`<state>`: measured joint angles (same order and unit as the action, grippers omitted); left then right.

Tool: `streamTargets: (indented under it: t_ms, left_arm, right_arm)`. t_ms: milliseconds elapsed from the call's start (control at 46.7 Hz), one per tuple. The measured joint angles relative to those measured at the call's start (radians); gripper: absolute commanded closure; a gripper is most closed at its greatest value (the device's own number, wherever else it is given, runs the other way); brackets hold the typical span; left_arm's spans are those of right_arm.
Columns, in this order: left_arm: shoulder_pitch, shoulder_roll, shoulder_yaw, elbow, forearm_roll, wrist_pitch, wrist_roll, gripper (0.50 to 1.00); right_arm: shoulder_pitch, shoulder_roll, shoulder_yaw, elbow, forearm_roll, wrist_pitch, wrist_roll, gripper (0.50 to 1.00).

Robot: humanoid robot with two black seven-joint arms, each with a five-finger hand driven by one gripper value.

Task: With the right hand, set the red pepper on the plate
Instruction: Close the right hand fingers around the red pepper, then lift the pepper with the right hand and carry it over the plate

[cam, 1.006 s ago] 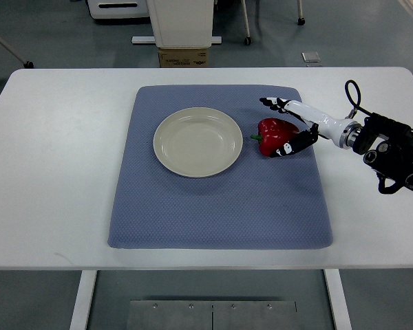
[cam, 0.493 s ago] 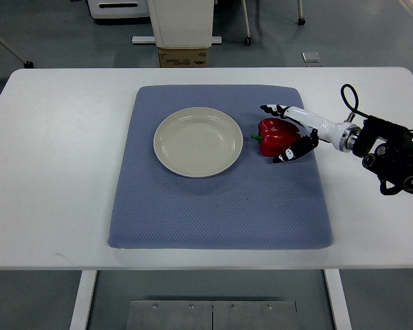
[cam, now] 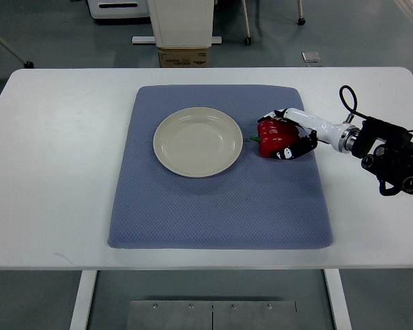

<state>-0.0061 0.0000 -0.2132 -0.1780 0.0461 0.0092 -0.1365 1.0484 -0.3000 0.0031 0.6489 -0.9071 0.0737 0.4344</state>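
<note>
A red pepper (cam: 273, 137) with a green stem lies on the blue mat (cam: 220, 199), just right of the cream plate (cam: 198, 141). The plate holds nothing. My right hand (cam: 283, 133) comes in from the right edge and its fingers curl around the pepper's right side, above and below it. The pepper rests on the mat. The left arm does not show.
The mat lies on a white table (cam: 55, 172). A cardboard box (cam: 183, 57) and white equipment stand on the floor beyond the table's far edge. My right forearm and its black wrist unit (cam: 392, 155) lie over the table's right part.
My right hand has moved in on the pepper and its spread fingers have closed around it. The pepper has stayed in place on the mat.
</note>
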Motion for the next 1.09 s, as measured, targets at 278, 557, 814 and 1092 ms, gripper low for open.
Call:
streamTargets:
  t_ms: [278, 557, 814, 1092]
  left_arm:
    - [0.0, 0.0, 0.0, 0.0, 0.0, 0.0, 0.0, 0.5]
    - [-0.002, 0.0, 0.0, 0.0, 0.0, 0.0, 0.0, 0.5]
    - [-0.001, 0.0, 0.0, 0.0, 0.0, 0.0, 0.0, 0.5]
    - [0.0, 0.0, 0.0, 0.0, 0.0, 0.0, 0.0, 0.5]
  right_arm:
    - [0.021, 0.0, 0.008, -0.002, 0.015, -0.001, -0.036, 1.0]
    - [0.081, 0.042, 0.026, 0.002, 0.026, -0.014, -0.099, 1.0]
    - [0.119, 0.115, 0.041, 0.006, 0.03, -0.013, -0.15, 1.0]
    - [0.142, 0.191, 0.04, 0.005, 0.033, -0.013, -0.182, 1.0]
